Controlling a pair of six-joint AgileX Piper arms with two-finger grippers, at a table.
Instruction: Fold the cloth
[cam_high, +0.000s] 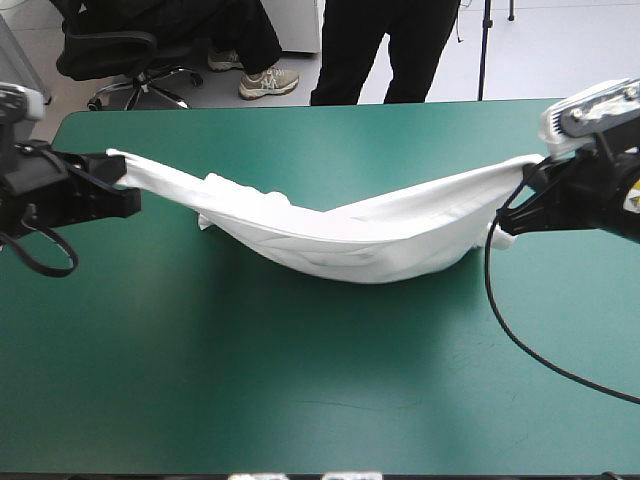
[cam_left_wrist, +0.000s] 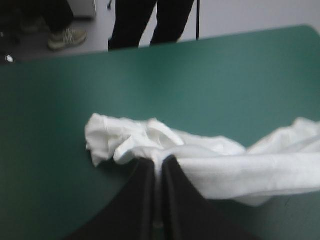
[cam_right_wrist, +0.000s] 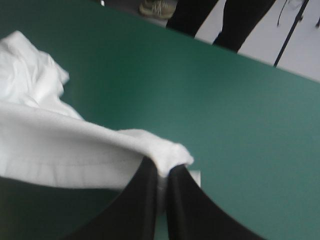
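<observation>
The left claw (cam_high: 122, 178) and right claw (cam_high: 528, 185) each pinch an end of the white T-shirt (cam_high: 350, 235), strung between them, its sagging middle resting on the teal-green desk (cam_high: 300, 380).

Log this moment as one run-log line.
left pincer: shut on T-shirt end | right pincer: shut on other end | T-shirt: strung between pincers, middle sagging to teal-green table | fold: not yet made
</observation>
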